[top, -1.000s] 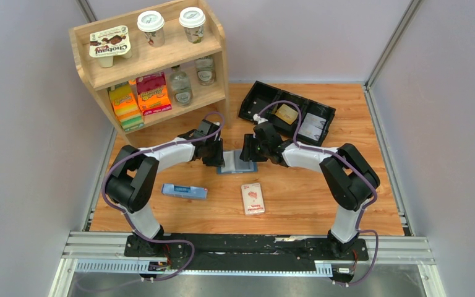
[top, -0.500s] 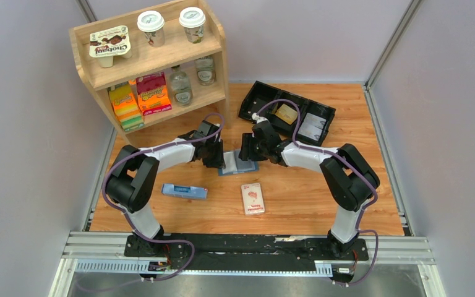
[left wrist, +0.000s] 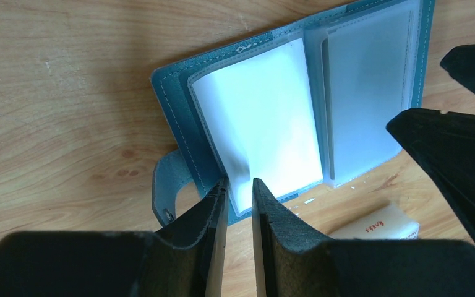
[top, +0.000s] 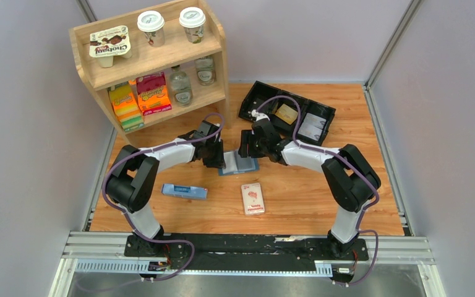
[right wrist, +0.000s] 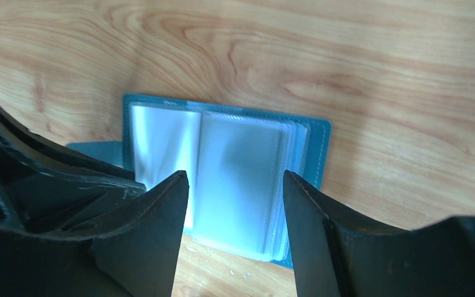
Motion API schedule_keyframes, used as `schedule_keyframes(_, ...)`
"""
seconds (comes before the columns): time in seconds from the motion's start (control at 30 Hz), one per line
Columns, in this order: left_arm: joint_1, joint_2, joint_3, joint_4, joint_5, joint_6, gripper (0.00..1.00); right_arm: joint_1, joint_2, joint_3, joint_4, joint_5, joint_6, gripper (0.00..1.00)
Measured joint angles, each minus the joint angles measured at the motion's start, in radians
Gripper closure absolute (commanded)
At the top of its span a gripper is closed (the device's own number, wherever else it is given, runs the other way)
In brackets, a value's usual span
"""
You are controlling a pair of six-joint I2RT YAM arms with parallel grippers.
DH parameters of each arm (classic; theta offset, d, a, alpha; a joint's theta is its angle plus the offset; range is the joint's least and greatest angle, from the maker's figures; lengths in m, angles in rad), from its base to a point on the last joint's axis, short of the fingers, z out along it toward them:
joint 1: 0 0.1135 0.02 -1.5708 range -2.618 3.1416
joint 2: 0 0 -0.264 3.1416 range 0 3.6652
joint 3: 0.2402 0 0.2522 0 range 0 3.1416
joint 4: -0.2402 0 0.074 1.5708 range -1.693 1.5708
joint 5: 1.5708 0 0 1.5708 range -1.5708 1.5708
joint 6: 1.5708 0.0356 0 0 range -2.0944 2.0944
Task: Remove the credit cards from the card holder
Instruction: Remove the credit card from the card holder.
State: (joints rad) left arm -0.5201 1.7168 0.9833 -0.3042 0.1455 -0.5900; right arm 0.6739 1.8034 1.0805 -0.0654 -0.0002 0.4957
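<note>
Light blue folding card holder (left wrist: 168, 105) open flat on wooden desk (top: 297, 192). Above it, right claw (right wrist: 234, 179) spread; left claw (left wrist: 238, 189) narrowed at its edge, not pinching.

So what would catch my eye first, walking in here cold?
In the middle lies an open blue card holder: the left gripper is slightly open over its edge, and the right gripper hangs open above its clear sleeves. At the far left stands a wooden shelf of cups and boxes.

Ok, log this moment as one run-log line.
left gripper: slightly open, near edge of card holder | right gripper: open, above the open holder | credit cards: in black tray | visible sleeves: look empty
</note>
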Motion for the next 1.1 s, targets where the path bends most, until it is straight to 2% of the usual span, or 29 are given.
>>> schedule_keyframes(0.27,0.0,0.0,-0.002,0.001,0.0,0.0,0.72,0.0,0.039,0.066,0.012,-0.02,-0.023,0.42)
schedule_keyframes(0.7,0.0,0.0,-0.003,0.002,0.003,0.0,0.72,0.0,0.082,0.069,-0.004,-0.041,-0.037,0.46)
schedule_keyframes(1.1,0.001,0.0,-0.014,0.021,0.006,-0.011,0.72,0.0,0.096,0.069,0.014,-0.256,0.028,0.49)
